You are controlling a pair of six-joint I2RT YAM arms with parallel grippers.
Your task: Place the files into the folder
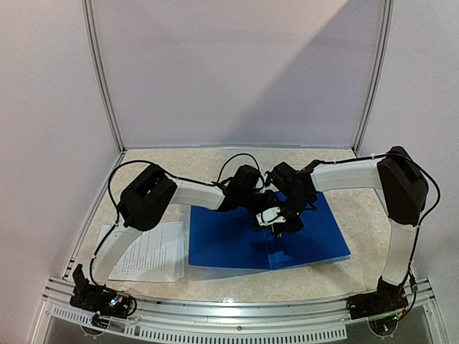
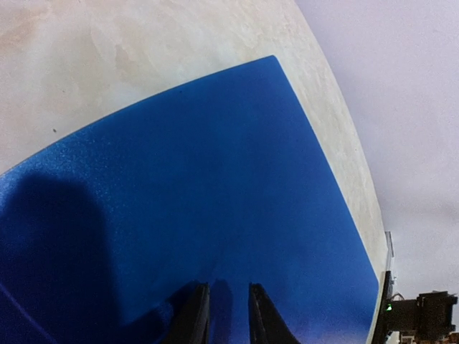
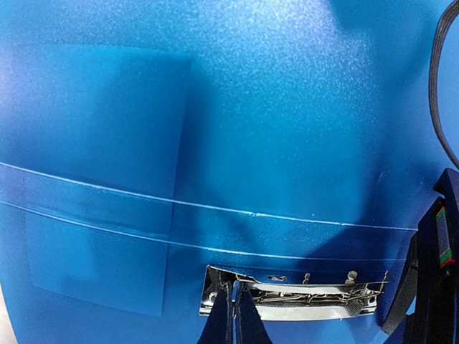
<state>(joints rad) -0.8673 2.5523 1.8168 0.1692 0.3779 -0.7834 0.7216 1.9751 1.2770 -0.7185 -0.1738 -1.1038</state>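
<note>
Sees the folder [image 1: 229, 240] spread open and flat at the middle of the table [image 1: 323, 276]: bright blue, glossy, finely speckled up close, crossed inside by two thin pale lines. Notes a silver metal clip [image 3: 301, 297] fixed inside it, at 6 o'clock in the right wrist view. Finds the right claw [image 3: 234, 304] closed tight, fingers pressed together, tips at the clip's left end. Finds the left claw [image 2: 229, 301] low over the blue surface near the folder's 11 o'clock edge, fingers a narrow slit apart with blue showing between. Cannot tell whether pinching anything. Spots the files [image 1: 150, 251] at 8 o'clock of the folder, just beside it and outside it: white sheets with lines of small dark print, flat on the table, partly under the left arm.
</note>
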